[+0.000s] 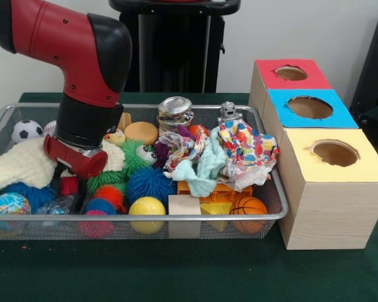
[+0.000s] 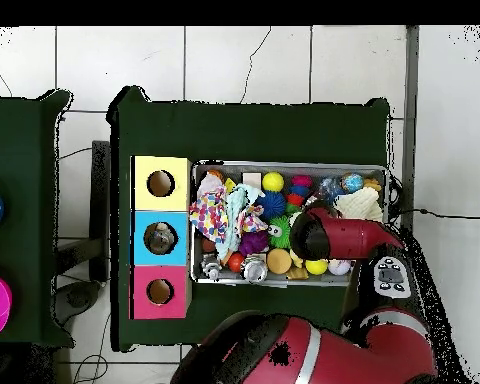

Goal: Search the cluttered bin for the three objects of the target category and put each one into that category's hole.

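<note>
A wire mesh bin is packed with toys. Among them are a yellow ball, a basketball, a soccer ball, a globe ball, a blue spiky ball, a tin can, a small grey robot and crumpled patterned cloths. My gripper is down in the bin's left part beside a cream cloth. The wrist and the toys hide its tip. In the overhead view the arm covers it.
Three boxes stand in a row to the right of the bin: red, blue and yellow, each with a round hole on top. In the overhead view something grey lies in the blue box's hole.
</note>
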You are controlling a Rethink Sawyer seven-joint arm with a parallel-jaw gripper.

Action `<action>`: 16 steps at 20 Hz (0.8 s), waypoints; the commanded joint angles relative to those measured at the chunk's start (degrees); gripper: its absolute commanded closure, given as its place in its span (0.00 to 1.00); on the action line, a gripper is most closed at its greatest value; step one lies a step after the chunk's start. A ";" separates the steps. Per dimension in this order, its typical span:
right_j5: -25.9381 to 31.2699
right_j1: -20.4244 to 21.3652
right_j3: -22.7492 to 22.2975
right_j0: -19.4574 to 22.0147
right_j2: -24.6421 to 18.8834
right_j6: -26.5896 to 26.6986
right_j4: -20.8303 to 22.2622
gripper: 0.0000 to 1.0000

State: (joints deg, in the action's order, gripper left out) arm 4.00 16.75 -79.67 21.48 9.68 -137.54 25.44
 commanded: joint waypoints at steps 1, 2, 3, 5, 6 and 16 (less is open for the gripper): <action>4.09 -0.73 -0.87 -0.72 3.05 -3.59 -0.59 0.00; 4.20 -0.38 -1.20 -0.94 3.46 -3.65 -0.69 0.00; 4.22 -0.23 -1.24 -0.88 3.50 -3.42 -0.70 0.00; 4.32 -0.06 -1.24 -0.65 3.37 -2.94 -0.65 0.00; 4.39 -0.01 -1.12 -0.62 3.41 -2.77 -0.65 0.00; 0.67 0.35 -1.40 1.55 0.60 -2.21 0.20 0.00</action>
State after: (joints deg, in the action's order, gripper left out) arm 3.98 17.63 -79.73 20.38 12.29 -137.54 25.42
